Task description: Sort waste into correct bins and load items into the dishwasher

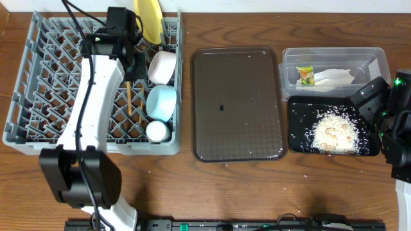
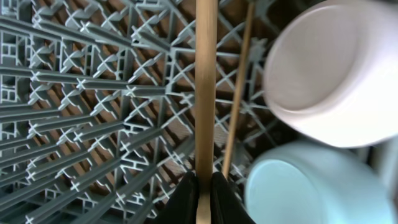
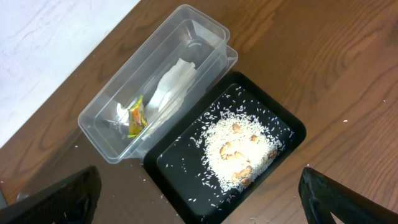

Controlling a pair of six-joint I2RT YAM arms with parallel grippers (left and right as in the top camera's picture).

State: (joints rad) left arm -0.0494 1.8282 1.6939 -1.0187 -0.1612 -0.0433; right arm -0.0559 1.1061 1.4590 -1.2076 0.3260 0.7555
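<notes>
My left gripper point(image 2: 204, 194) is shut on one wooden chopstick point(image 2: 206, 87) and holds it over the grey dish rack point(image 1: 38, 77). The second chopstick point(image 2: 237, 93) lies in the rack beside it. The rack also holds the yellow plate point(image 1: 149, 19), white bowl point(image 1: 162, 66), light blue bowl point(image 1: 161, 101) and small white cup point(image 1: 158, 131). My right gripper point(image 3: 199, 205) is wide open and empty above the right end of the black tray point(image 3: 180, 168), which holds the rice scraps point(image 3: 239, 149). The clear tub point(image 3: 99, 134) holds the wrapper point(image 3: 135, 117) and the napkin point(image 3: 171, 87).
The dark brown serving tray point(image 1: 237, 102) lies between the rack and the bins, with a few stray grains on it. Loose grains are scattered on the wooden table near the black tray. The left arm point(image 1: 90, 109) stretches across the rack.
</notes>
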